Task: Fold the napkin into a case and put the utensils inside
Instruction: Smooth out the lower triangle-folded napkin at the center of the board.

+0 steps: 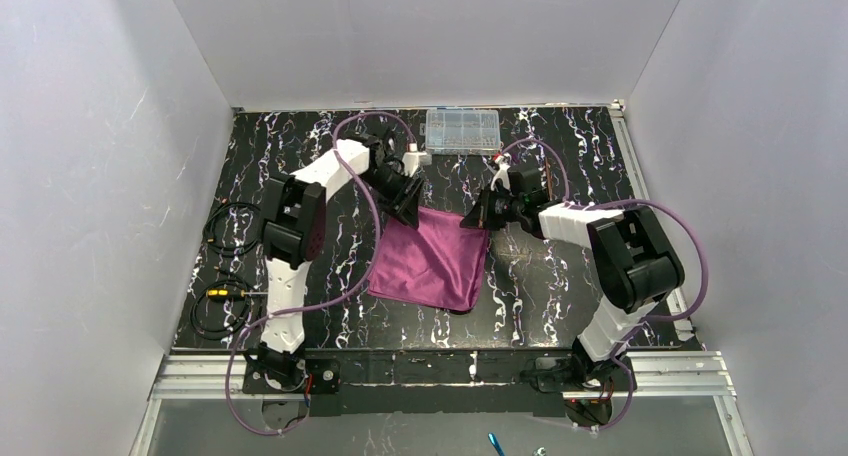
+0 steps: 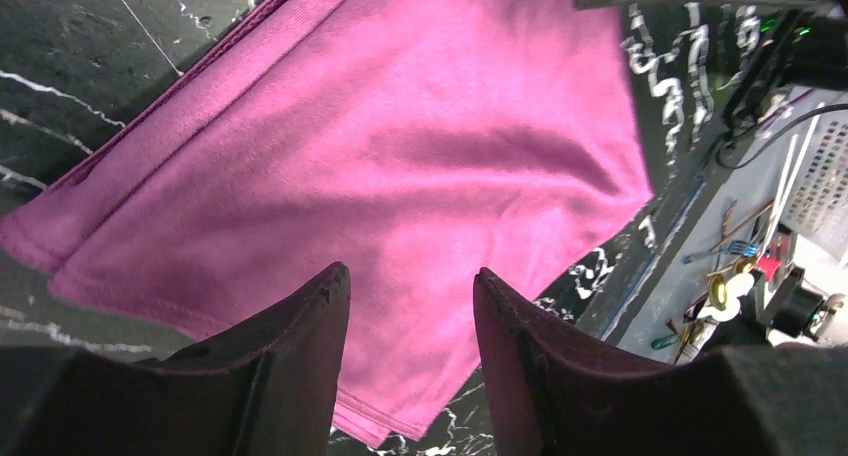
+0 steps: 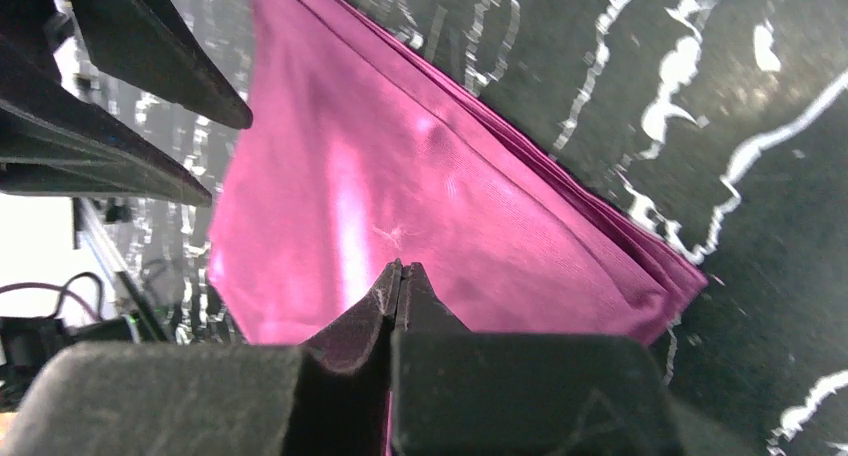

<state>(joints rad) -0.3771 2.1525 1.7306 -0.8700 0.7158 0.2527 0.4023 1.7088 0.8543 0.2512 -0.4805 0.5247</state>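
Right wrist shows right pincer pinching napkin.

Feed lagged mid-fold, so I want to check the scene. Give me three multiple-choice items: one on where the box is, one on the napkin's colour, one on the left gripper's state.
1. Where does the box sit?
A. far edge of the table
B. near edge
C. on the floor

2. What colour is the napkin?
A. green
B. purple
C. white

3. The left gripper is:
A. shut on cloth
B. open
C. out of view

Answers:
1. A: it lies at the top of the top view.
2. B: it is plum-purple in every view.
3. B: its fingers stand apart, with napkin showing between them.
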